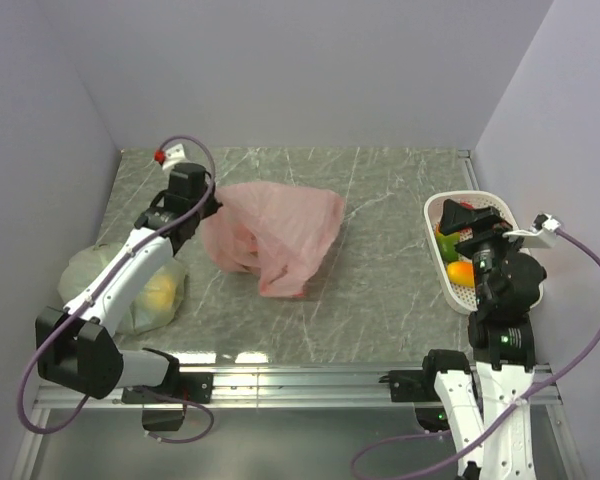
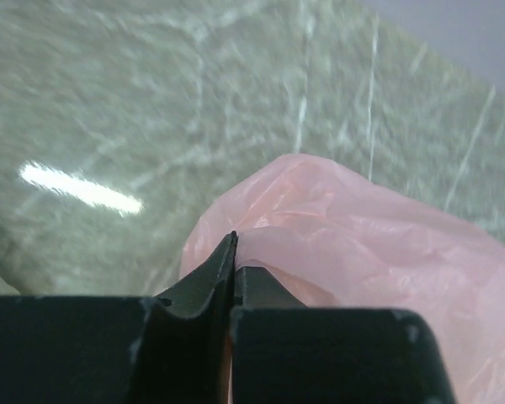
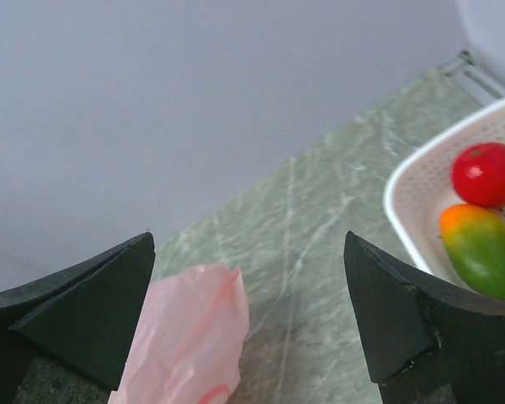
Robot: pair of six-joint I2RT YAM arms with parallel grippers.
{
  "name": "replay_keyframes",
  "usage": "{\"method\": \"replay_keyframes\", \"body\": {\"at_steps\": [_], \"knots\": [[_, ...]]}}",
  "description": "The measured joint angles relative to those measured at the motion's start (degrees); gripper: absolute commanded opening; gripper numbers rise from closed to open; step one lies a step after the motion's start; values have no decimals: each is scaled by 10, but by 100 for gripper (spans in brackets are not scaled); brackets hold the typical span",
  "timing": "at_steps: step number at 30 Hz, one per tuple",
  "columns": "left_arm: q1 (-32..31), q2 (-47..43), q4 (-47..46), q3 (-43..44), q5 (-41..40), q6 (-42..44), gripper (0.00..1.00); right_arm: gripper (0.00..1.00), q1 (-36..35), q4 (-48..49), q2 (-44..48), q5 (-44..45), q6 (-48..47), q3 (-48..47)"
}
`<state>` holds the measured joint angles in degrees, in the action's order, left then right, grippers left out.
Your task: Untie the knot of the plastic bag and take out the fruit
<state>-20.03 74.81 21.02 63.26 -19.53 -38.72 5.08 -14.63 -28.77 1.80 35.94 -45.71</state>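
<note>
Red fruit shows best from the right wrist. One pink bag, pinched by the closed left gripper; one green bag. Right gripper wide, empty.

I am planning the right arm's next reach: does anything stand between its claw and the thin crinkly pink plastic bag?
Nothing visible does. Between the open right claw and the thin crinkly pink plastic bag, only bare marbled grey-green tabletop shows.
</note>
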Motion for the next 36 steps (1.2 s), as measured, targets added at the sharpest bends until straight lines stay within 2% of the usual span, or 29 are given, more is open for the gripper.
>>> {"method": "replay_keyframes", "body": {"at_steps": [3, 6, 9, 10, 13, 16, 19, 29, 32, 36], "knots": [[42, 17, -17, 15, 3, 2, 9, 100, -8, -1, 41, -30, -13, 3], [76, 27, -28, 15, 15, 2, 20, 100, -19, -10, 81, -52, -38, 3], [89, 26, -31, 15, 26, 5, 45, 100, -30, -22, 113, -65, -67, 3], [90, 22, -32, 14, 32, 6, 61, 100, -33, -26, 122, -68, -76, 3], [89, -9, -34, -2, 41, 13, 83, 100, -40, -43, 149, -73, -101, 5], [88, -74, -22, -26, 40, 22, 95, 100, -43, -62, 173, -74, -121, 9], [88, -154, 1, -33, 34, 35, 99, 100, -49, -80, 188, -68, -136, 10], [88, -478, 81, -18, 14, 108, 99, 100, -85, -136, 280, 20, -160, 40], [86, -570, 86, -14, -16, 123, 99, 100, -92, -143, 285, 38, -159, 54], [75, -665, 103, -52, -61, 127, 99, 100, -94, -149, 285, 52, -160, 86]]}}
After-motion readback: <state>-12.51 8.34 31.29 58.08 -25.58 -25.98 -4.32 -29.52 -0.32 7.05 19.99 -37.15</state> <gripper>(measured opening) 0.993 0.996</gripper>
